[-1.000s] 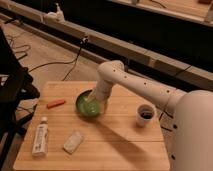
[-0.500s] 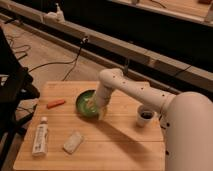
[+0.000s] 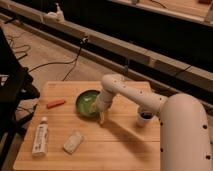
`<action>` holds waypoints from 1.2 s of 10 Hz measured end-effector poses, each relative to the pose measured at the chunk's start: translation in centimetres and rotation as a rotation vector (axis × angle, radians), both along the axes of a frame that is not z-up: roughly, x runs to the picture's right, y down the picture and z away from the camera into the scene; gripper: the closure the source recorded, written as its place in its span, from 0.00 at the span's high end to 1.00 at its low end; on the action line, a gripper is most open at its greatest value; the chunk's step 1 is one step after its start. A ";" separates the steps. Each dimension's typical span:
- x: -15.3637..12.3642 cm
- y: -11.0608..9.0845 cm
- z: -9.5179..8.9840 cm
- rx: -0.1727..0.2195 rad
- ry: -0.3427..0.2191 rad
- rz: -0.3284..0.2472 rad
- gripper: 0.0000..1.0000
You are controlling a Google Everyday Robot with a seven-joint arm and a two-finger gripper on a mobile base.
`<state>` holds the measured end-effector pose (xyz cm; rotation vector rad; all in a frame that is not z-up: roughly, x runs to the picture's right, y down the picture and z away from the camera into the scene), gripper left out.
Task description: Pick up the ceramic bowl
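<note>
The ceramic bowl (image 3: 87, 102) is round, shallow and glossy green, and sits on the wooden table (image 3: 120, 145) left of centre. My white arm reaches in from the right and bends down over it. My gripper (image 3: 101, 114) is at the bowl's right rim, low against the table, and its tip covers that edge of the bowl. The small white cup (image 3: 144, 116) with a dark inside stands to the right of the gripper, close under the arm.
An orange carrot-like piece (image 3: 56, 103) lies left of the bowl. A white tube (image 3: 40, 136) and a pale packet (image 3: 73, 142) lie near the front left. A black chair (image 3: 12, 95) stands at the table's left edge, with cables on the floor behind.
My arm has come down and a little to the left, bringing the gripper lower onto the bowl's right rim. The bowl stays in about the same place.
</note>
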<state>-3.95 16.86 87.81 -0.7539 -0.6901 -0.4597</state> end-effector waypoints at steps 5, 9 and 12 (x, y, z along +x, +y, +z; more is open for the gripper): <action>0.6 -2.7 -0.2 0.063 0.022 0.066 0.01; 1.3 -9.0 -3.7 0.199 0.047 0.165 0.00; 2.1 -12.3 -6.6 0.298 0.054 0.213 0.00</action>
